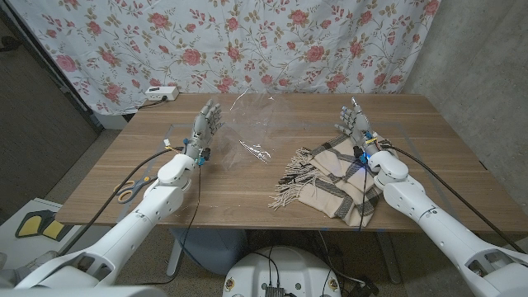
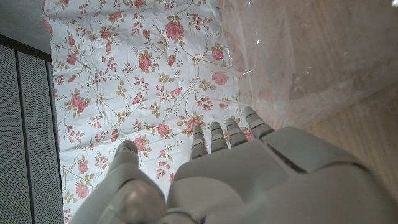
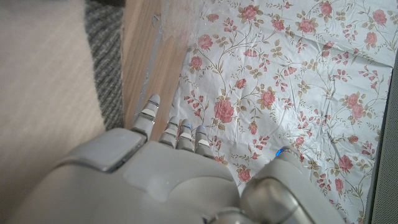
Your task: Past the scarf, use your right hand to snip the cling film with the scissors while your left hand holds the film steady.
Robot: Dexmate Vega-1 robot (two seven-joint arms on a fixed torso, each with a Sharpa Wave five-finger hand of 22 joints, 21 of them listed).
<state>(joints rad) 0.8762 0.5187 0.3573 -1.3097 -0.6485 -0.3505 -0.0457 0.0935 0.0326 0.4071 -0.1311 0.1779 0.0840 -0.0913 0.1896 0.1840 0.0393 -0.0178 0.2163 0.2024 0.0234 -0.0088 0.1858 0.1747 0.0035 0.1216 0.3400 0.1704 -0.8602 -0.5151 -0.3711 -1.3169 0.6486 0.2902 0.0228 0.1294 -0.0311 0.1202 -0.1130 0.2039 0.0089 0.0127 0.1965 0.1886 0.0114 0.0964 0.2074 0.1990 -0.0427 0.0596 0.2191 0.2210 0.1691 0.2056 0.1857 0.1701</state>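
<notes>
A clear sheet of cling film lies in the middle of the table toward the back, with a crumpled bit nearer the front; in the left wrist view the cling film spreads over the wood just past my fingers. A beige plaid scarf with fringe lies right of centre. Scissors with orange handles lie near the table's left front edge. My left hand stands upright beside the film's left side, fingers apart, holding nothing. My right hand stands over the scarf's far end, also empty with fingers spread.
A white power strip sits at the table's back left corner. A floral curtain hangs behind the table. In the right wrist view my right hand faces the curtain, with the table edge and the scarf beside it.
</notes>
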